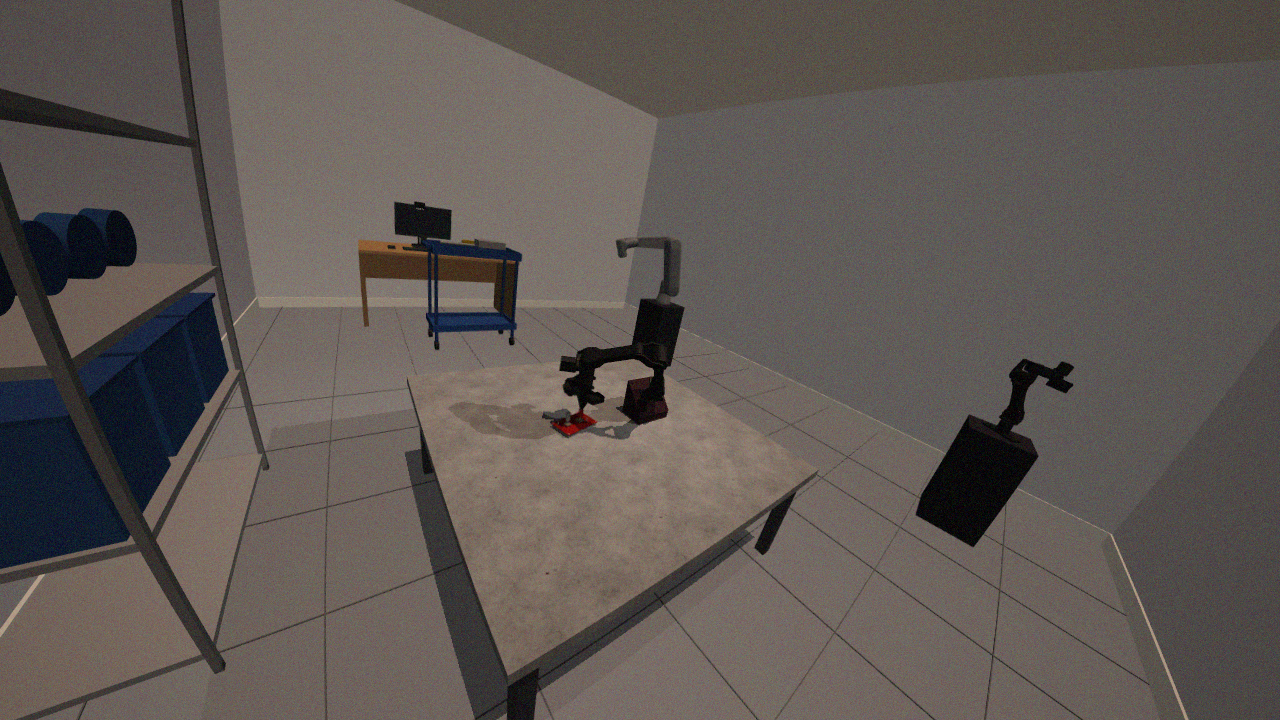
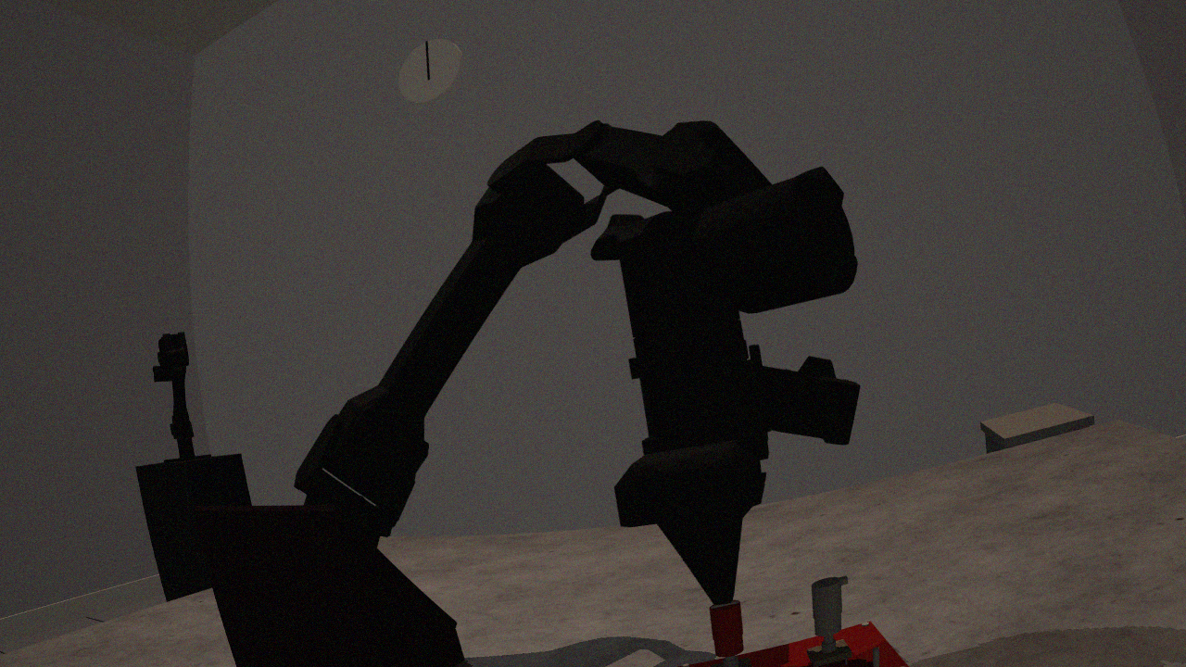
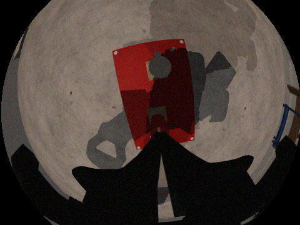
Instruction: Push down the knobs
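Note:
The red circuit board (image 1: 565,429) (image 3: 132,72) stands on the table (image 1: 572,537). The grey knob (image 2: 826,605) (image 3: 160,66) stands upright on its potentiometer (image 2: 829,652), with a gap of bare shaft below it. The red knob (image 2: 727,628) (image 3: 158,121) stands upright over the other potentiometer (image 3: 152,111); its foot is near the lower frame edge in the exterior view, and any gap there is hard to judge. My gripper (image 2: 723,602) (image 3: 160,135) is shut and empty, pointing down, with its tips at the top of the red knob, apparently touching it.
My arm's dark base (image 1: 646,400) (image 2: 332,597) stands on the table beside the board. A small block-like thing (image 2: 1040,424) shows beyond the table in the exterior view. A shelf rack (image 1: 107,447), a blue cart (image 1: 472,320) and other arms on pedestals stand away from the table.

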`<state>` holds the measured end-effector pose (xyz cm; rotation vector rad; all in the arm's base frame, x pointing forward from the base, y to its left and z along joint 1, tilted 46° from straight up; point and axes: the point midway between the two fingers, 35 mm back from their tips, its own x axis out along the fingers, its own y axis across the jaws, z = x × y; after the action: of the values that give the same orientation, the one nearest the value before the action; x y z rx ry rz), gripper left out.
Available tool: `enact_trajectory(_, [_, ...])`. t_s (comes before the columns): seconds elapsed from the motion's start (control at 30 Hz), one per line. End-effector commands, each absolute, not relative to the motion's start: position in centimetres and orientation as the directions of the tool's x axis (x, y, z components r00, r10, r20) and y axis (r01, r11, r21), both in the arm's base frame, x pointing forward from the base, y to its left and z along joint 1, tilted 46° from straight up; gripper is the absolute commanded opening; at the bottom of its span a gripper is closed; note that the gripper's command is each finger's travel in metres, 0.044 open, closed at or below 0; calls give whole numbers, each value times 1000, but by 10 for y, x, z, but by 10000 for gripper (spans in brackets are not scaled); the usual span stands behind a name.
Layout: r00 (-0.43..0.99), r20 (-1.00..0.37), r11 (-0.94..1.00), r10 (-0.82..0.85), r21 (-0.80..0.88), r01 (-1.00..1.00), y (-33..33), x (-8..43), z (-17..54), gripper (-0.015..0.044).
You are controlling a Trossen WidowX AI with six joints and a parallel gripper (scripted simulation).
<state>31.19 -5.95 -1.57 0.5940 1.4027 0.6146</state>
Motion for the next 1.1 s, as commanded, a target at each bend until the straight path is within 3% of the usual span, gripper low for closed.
enact_trajectory(0.0, [71,-704,707,707,706,-36,-59,312,-16,0])
enact_trajectory(1.07, [71,-704,707,707,706,-36,-56,312,-19,0])
